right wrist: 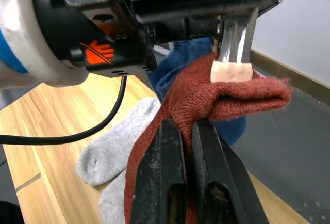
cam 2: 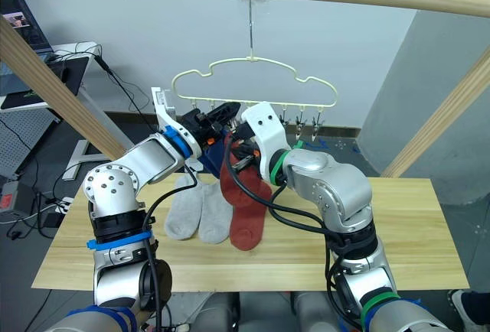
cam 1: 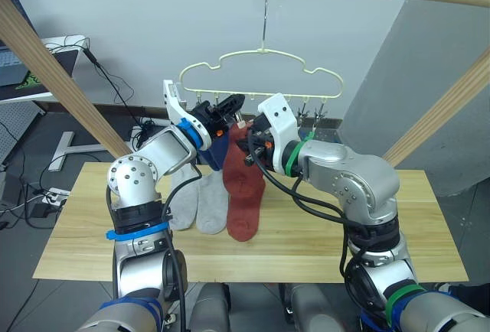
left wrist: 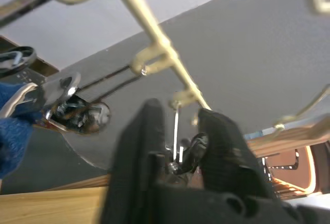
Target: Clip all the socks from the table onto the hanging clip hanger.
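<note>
So here the right gripper (right wrist: 188,146) has its two black fingers pinched on the cuff end of a rust-red soft ankle sock (cam 1: 243,194), holding it up right under the row of small metal clips on the thin pale-yellow wavy wire hanger (cam 1: 260,72). The sock's long axis runs pretty much straight down, with its toe ending low over the wide light-wood table (cam 1: 429,217). In the right wrist view the folded cuff sits just at the mouth of one metal clip (right wrist: 232,43), and the sock seems to need to go up into it.

The left gripper (left wrist: 178,146) is at the clip row too, fingers opening at a clip (left wrist: 178,154). It's the nearer arm to that clip.

Two light grey socks (cam 1: 197,202) lie on the table beside the red one, a blue sock (right wrist: 185,64) behind it.

Hard to tell whether the cuff is actually between the clip's jaws yet. Blue one's mostly hidden by the arms.
</note>
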`<state>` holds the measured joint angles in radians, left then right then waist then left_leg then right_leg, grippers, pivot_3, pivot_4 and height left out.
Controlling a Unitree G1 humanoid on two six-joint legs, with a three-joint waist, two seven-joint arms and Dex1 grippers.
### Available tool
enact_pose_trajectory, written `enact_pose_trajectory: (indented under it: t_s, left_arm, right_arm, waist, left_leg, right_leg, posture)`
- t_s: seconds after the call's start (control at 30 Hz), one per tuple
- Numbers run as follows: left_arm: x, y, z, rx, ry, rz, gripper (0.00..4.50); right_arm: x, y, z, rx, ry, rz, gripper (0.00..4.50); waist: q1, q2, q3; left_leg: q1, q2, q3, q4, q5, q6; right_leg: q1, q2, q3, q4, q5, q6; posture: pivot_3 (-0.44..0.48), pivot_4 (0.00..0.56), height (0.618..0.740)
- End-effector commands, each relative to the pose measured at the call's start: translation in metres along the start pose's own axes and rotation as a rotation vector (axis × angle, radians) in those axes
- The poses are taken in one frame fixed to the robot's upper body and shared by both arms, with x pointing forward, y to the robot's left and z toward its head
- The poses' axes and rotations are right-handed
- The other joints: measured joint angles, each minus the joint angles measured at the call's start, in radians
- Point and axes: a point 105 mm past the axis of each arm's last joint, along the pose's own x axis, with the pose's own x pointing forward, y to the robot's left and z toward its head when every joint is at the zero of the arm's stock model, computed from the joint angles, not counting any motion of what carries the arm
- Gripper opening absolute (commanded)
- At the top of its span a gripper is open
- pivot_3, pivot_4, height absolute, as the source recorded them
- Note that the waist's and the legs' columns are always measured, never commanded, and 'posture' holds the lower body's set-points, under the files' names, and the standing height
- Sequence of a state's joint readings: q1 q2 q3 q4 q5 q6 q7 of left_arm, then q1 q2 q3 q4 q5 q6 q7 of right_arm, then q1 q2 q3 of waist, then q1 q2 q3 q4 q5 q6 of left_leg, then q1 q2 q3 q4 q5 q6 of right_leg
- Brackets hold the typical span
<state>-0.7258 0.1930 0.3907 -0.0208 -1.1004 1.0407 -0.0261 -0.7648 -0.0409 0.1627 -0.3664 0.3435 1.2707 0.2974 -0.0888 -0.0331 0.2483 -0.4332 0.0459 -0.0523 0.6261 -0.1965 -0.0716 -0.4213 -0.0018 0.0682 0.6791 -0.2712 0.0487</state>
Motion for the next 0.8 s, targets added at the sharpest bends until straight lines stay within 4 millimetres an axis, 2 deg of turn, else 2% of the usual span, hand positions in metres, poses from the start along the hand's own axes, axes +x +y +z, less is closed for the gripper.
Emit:
enact_pose_trajectory:
  t_s: [0.03, 0.17, 0.2, 0.33, 0.47, 0.8]
  left_arm:
    - [-0.004, -0.008, 0.003, 0.013, 0.001, -0.046, 2.71]
    - [-0.004, -0.005, 0.003, 0.034, -0.002, -0.027, 3.98]
    - [-0.005, -0.005, 0.003, 0.033, -0.002, -0.028, 3.98]
    - [-0.010, -0.005, -0.002, 0.097, 0.035, -0.024, 4.02]
    - [-0.018, -0.007, -0.010, 0.194, 0.082, -0.025, 4.02]
    - [-0.035, -0.001, -0.028, 0.427, 0.137, -0.017, 4.02]
  right_arm:
    - [0.001, 0.007, 0.013, -0.029, -0.057, 0.021, 0.00]
    - [0.002, 0.005, 0.012, -0.025, -0.055, 0.019, 0.00]
    - [0.002, 0.005, 0.011, -0.023, -0.054, 0.019, 0.00]
    - [0.000, 0.001, 0.008, -0.024, -0.040, 0.002, 1.14]
    - [-0.004, -0.005, 0.000, -0.033, -0.012, -0.015, 2.56]
    - [-0.026, -0.017, -0.018, -0.049, 0.021, -0.013, 2.56]
  waist:
    - [-0.005, 0.000, 0.000]
    - [-0.014, 0.000, 0.000]
    - [-0.014, 0.000, 0.000]
    - [-0.025, 0.000, 0.000]
    - [-0.033, 0.000, 0.000]
    - [-0.041, 0.000, -0.001]
  left_leg:
    - [0.000, 0.000, 0.000, 0.000, 0.000, 0.000]
    - [0.000, 0.000, 0.000, 0.000, 0.000, 0.000]
    - [0.000, 0.000, 0.000, 0.000, 0.000, 0.000]
    - [0.000, 0.000, 0.000, 0.000, 0.000, 0.000]
    - [0.000, 0.000, 0.000, 0.000, 0.000, 0.000]
    - [0.000, 0.000, 0.000, 0.000, 0.000, 0.000]
  right_leg:
    - [0.000, 0.000, 0.000, 0.000, 0.000, 0.000]
    - [0.000, 0.000, 0.000, 0.000, 0.000, 0.000]
    - [0.000, 0.000, 0.000, 0.000, 0.000, 0.000]
    - [0.000, 0.000, 0.000, 0.000, 0.000, 0.000]
    - [0.000, 0.000, 0.000, 0.000, 0.000, 0.000]
    - [0.000, 0.000, 0.001, 0.000, 0.000, -0.001]
  posture:
    - [-0.170, 0.215, 0.740]
    - [-0.172, 0.204, 0.740]
    - [-0.172, 0.204, 0.740]
    - [-0.186, 0.197, 0.740]
    - [-0.192, 0.193, 0.740]
    - [-0.141, 0.162, 0.740]
